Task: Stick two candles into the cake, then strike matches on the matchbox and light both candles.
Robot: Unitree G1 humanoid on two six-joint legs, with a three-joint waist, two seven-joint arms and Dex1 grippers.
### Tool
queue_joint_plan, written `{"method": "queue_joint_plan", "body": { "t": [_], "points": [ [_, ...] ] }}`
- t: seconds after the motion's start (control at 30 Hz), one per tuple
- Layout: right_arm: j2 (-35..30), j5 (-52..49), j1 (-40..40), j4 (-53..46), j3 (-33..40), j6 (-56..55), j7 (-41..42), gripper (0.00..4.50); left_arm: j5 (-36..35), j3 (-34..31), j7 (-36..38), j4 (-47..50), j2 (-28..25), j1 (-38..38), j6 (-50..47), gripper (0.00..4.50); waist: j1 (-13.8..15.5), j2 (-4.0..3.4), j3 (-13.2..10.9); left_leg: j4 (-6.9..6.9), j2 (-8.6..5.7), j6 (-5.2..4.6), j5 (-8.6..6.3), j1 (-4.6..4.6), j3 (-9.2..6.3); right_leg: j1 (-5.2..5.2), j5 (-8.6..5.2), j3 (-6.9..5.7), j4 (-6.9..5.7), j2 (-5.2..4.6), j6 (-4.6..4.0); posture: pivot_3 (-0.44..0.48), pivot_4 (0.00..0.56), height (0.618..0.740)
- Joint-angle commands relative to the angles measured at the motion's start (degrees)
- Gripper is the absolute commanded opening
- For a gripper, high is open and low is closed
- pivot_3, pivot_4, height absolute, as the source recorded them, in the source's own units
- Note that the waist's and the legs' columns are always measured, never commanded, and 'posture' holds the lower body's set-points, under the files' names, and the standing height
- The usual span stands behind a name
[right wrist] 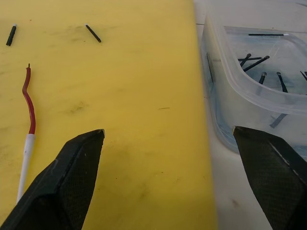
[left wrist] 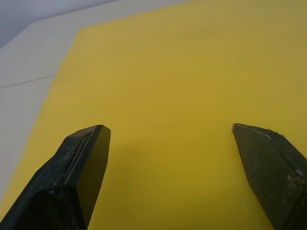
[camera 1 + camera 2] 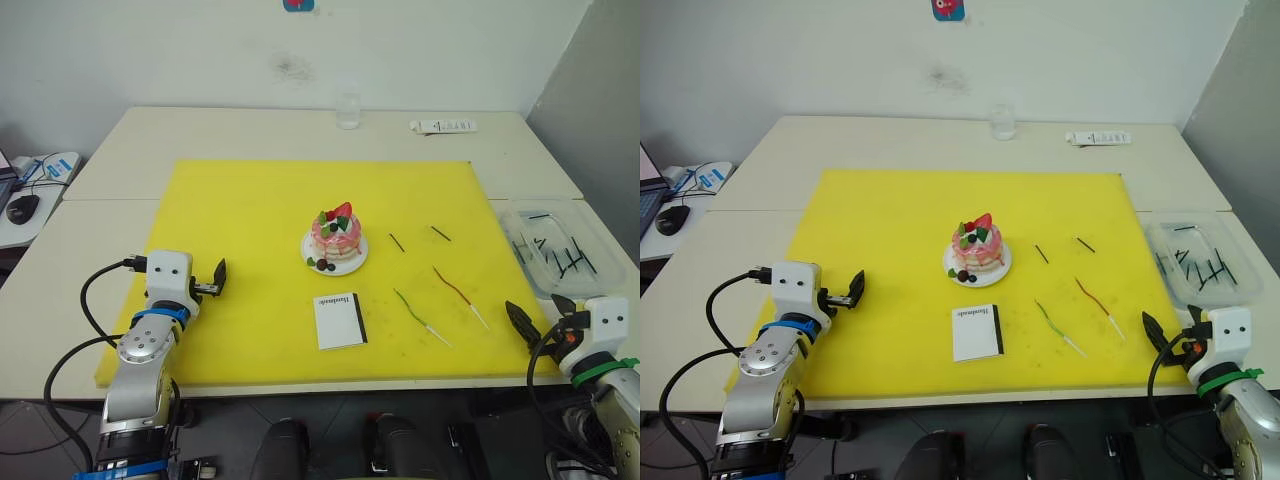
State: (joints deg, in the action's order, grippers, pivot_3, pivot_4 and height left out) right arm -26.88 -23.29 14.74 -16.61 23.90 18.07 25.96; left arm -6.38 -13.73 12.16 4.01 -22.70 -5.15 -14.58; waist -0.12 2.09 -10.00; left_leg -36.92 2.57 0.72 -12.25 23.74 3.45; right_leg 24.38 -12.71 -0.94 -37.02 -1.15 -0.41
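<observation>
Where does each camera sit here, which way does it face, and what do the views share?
Left eye view: on the head, looking down over the yellow mat at the cake; both arms show.
Right eye view: same scene, shifted slightly.
Left wrist view: along the open left gripper at bare mat.
Right wrist view: along the open right gripper at the red candle and clear tray.
Shared: the eye views also show that candle and tray.
</observation>
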Motion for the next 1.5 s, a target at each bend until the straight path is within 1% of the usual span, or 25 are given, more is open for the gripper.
{"method": "queue_joint_plan", "body": {
  "t": [0.03,0.33,0.83,1.13,1.27,1.3,1.37,1.5],
  "points": [
    [-0.7,-0.2,-0.4,-2.4,1.0,0.1,-0.4,4.47,-1.5,-1.4,-0.1,1.6,0.5,-0.4,0.1,4.50,0.0,0.00,0.0,0.00,0.00,0.00,0.00,0.00,0.00,0.00,0.00,0.00,0.00,0.00,0.00,0.000,0.150,0.740],
    [-1.0,0.3,-1.6,-1.0,0.7,-0.4,0.1,4.47,-1.7,-1.8,-0.3,1.2,0.5,-0.6,0.7,4.50,0.0,0.00,0.0,-0.01,0.00,0.00,0.00,0.00,0.00,-0.01,0.00,0.00,0.00,0.00,0.00,0.000,0.150,0.740],
    [-1.1,0.5,-1.0,-1.1,0.7,-0.5,0.2,4.47,-2.4,-1.8,0.5,1.3,0.5,-1.0,0.6,4.50,0.0,0.00,0.0,-0.01,0.00,0.00,0.00,0.00,0.00,-0.01,0.00,0.00,0.00,0.00,0.01,0.000,0.150,0.740],
    [-2.6,0.2,-0.4,-2.0,0.7,-0.2,1.3,4.47,-4.9,-2.2,3.5,2.1,0.3,-0.4,1.4,4.50,0.0,0.00,0.0,-0.01,0.00,0.00,0.00,0.00,0.00,-0.01,0.00,0.00,0.00,0.00,0.00,0.000,0.150,0.740],
    [-5.4,0.9,0.9,-3.8,-0.3,-0.1,4.3,4.47,-7.1,-1.4,9.6,2.9,-2.0,0.1,2.0,4.50,0.0,0.00,0.0,-0.01,0.00,0.00,0.00,0.00,0.01,0.00,0.00,0.00,0.00,0.01,0.00,0.000,0.150,0.740],
    [-7.5,2.1,1.4,-4.5,-1.0,-0.2,5.7,4.47,-7.8,-1.3,11.6,3.5,-2.8,0.3,2.0,4.50,0.0,0.00,0.0,-0.01,0.00,0.00,0.00,-0.01,0.02,0.00,0.00,0.02,0.00,0.01,0.00,0.000,0.150,0.740],
    [-10.7,1.1,1.5,-6.7,-1.2,1.9,8.3,4.47,-10.4,-1.2,16.0,5.1,-4.5,0.5,1.5,4.50,0.0,0.00,0.0,-0.02,-0.01,0.00,0.00,-0.02,0.03,0.00,0.00,0.03,-0.01,0.01,-0.01,0.000,0.150,0.740],
    [-19.9,-2.1,-2.2,-9.5,-1.5,12.1,12.7,4.47,-16.2,2.1,27.9,12.2,-10.3,1.3,-1.6,4.50,0.0,0.00,0.0,-0.05,0.00,0.00,0.00,-0.02,0.02,0.00,-0.01,0.02,0.00,0.00,-0.03,0.000,0.150,0.740]
  ]
}}
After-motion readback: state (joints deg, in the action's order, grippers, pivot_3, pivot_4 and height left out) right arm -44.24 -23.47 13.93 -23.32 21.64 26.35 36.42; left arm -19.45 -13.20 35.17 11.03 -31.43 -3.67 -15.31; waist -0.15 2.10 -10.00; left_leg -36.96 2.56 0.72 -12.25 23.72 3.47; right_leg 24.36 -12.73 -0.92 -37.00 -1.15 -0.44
